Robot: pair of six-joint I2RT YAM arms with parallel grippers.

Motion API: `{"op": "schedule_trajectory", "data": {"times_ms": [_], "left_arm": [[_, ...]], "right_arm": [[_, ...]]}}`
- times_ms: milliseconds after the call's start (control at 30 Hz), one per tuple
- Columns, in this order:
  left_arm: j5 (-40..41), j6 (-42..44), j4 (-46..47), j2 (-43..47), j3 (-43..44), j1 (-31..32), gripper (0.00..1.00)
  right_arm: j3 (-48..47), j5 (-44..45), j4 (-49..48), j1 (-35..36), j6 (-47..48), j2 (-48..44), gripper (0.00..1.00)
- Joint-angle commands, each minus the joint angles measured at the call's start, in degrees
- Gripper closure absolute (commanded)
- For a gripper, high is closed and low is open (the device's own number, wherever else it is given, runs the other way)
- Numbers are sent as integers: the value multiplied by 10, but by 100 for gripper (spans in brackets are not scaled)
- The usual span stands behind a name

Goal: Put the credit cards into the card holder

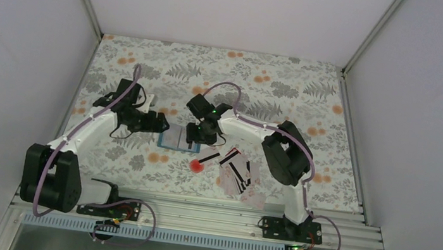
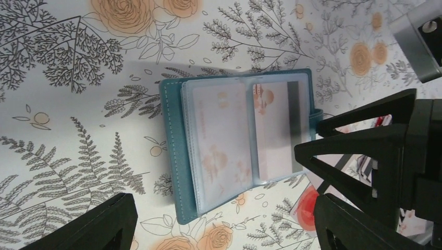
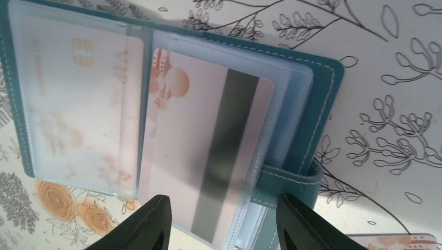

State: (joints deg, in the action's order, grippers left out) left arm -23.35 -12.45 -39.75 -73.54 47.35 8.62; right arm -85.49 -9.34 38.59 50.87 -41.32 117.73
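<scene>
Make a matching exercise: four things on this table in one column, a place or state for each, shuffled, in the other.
Things:
1. holder
2. striped card
3. red spot
4. loose cards

Places or states:
A. heaped outside the holder
B. lying open, blue cover down
C. tucked into the holder
D. round, between holder and heap

Pairs: 1-B, 2-C, 3-D, 4-A

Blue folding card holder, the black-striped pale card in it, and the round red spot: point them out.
Blue folding card holder (image 2: 173, 151), left wrist view, bare cover edge.
Black-striped pale card (image 2: 271, 140), left wrist view, pale face.
Round red spot (image 1: 197, 165), top view, centre.
</scene>
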Motion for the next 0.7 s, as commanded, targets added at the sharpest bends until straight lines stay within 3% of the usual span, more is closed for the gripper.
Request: {"op": "schedule_trajectory", "data": {"times_ms": [0,233,667], "left_arm": [[-60,27,22,-2,-16,-16,18],[-60,29,33,-30,-26,-19,35],[-60,27,30,-100,-25,-20,37]], "right_arm": [[10,-30,-30,-3,15,-25,48],[5,-43,-31,-3,13,-22,50],[-13,-37,-8,-3,7,-4,51]]}}
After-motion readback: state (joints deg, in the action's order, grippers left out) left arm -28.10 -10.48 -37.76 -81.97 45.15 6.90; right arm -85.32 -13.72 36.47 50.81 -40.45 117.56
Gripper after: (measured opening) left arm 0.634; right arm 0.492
